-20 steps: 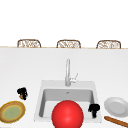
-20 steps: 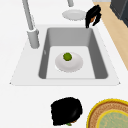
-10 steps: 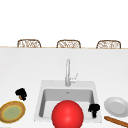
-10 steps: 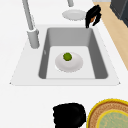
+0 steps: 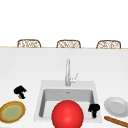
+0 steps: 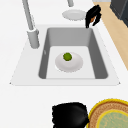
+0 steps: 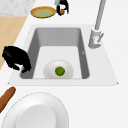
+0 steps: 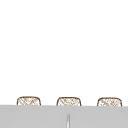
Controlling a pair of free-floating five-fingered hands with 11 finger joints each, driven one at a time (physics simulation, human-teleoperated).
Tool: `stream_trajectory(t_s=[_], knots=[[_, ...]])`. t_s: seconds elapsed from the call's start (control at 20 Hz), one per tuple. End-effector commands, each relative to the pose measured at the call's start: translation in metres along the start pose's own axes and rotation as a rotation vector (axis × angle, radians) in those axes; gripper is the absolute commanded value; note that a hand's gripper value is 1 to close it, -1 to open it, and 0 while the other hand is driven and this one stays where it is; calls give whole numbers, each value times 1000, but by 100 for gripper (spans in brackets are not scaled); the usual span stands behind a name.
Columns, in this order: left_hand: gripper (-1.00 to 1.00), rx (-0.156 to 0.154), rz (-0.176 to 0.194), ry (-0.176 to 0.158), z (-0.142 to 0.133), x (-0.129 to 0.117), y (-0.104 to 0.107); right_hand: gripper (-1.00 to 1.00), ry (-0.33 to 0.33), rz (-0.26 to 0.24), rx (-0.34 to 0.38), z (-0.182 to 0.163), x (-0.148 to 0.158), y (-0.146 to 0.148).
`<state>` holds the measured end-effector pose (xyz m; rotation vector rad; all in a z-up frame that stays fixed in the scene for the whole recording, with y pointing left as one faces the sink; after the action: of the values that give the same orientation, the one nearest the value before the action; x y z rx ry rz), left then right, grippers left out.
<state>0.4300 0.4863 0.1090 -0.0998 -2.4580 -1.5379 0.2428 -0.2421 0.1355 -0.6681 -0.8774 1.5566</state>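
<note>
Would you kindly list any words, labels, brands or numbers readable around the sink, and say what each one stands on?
None: no text, brand or number is readable on the faucet, the sink, the white plate, the yellow-rimmed plate, the red ball or the chair backs.

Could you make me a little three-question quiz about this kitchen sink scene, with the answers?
1. True or false: the green ball lies on a white plate inside the sink.
2. Which hand hovers beside the yellow-rimmed plate? A) left hand B) right hand
3. What brown thing lies on the counter by the white dish at the right?

Key: 1 true; 2 A; 3 a wooden rolling pin.
</note>
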Motion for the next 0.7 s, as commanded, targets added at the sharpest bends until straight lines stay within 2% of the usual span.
stream_trajectory(t_s=[0.0,0.25,0.3,0.45,0.5,0.55,0.6,0.65], knots=[[-100,-39,-6,8,-17,13,14,0,0,0,0,0,0,0],[-100,-86,-12,4,-41,36,25,0,0,0,0,0,0,0],[-100,-84,-10,7,-43,40,22,0,0,0,0,0,0,0],[-100,-37,23,-23,-37,53,18,0,0,0,0,0,0,0],[-100,-34,27,-24,-38,57,17,0,0,0,0,0,0,0],[-100,-38,22,-45,-44,55,17,0,0,0,0,0,0,0],[-100,-33,43,-6,-41,43,20,0,0,0,0,0,0,0],[-100,-36,62,-3,-42,44,20,0,0,0,0,0,0,0]])
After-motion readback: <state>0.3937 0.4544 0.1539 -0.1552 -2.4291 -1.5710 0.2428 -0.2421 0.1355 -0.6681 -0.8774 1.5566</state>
